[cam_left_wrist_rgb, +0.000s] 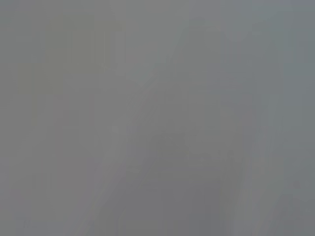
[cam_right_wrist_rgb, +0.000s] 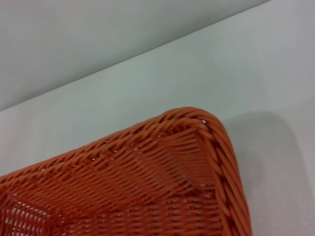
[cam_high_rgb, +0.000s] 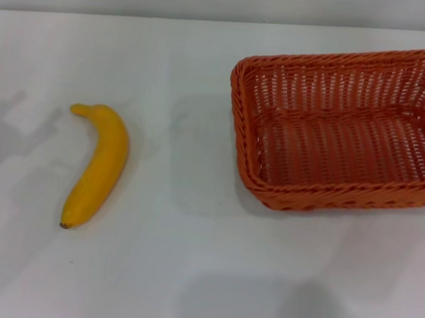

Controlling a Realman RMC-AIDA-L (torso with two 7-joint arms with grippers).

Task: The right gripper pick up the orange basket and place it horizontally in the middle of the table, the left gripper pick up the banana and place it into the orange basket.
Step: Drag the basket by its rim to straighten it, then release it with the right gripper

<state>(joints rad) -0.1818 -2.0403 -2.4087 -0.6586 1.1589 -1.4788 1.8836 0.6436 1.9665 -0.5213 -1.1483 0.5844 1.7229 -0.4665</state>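
Note:
The orange basket point(cam_high_rgb: 345, 129) stands empty on the right side of the white table point(cam_high_rgb: 190, 260), running past the head view's right edge. One of its braided corners point(cam_right_wrist_rgb: 197, 123) fills the right wrist view from close above. The banana point(cam_high_rgb: 98, 163) lies alone on the left of the table, stem toward the back and dark tip toward the front. Neither gripper shows in any view. The left wrist view holds only a plain grey surface.
A wide stretch of bare tabletop lies between the banana and the basket. The table's far edge point(cam_high_rgb: 135, 17) meets a pale wall. Faint shadows fall on the table at the far left and near the front edge.

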